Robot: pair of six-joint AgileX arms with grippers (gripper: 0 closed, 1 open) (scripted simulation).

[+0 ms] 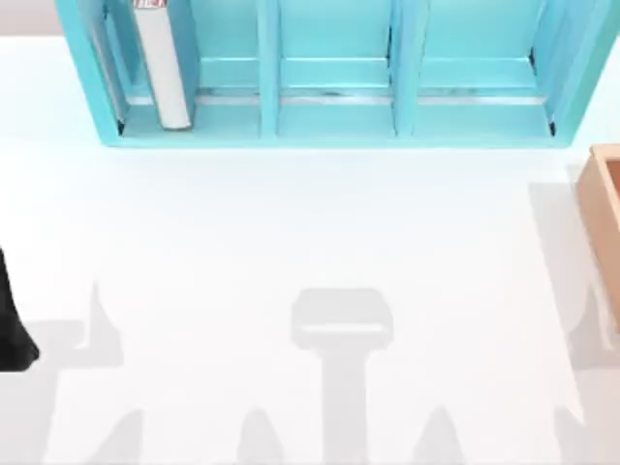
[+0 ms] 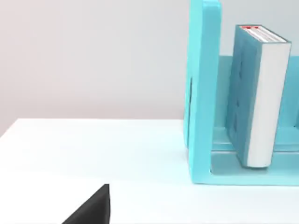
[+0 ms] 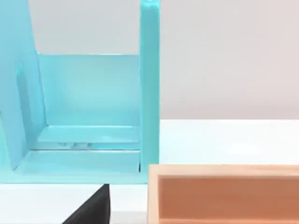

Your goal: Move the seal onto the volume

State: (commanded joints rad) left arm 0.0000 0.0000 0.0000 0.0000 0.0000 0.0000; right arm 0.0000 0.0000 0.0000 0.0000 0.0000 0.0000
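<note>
- The thick teal-blue hardcover volume (image 1: pixel 163 68) with white page edges stands upright in the left compartment of the big teal shelf unit (image 1: pixel 334 131) at the white table's (image 1: pixel 291 232) far edge.
- An orange-brown wooden box (image 1: pixel 603 208) sits at the table's right edge.
- Whether either hand is clenched or released cannot be told.

Top view looks down; both wrist views face the shelf (image 1: pixel 329 107) low.

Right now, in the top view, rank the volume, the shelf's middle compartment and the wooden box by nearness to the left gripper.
From the left gripper, left edge:
1. volume, back left.
2. middle compartment, back centre.
3. wooden box, right edge.
</note>
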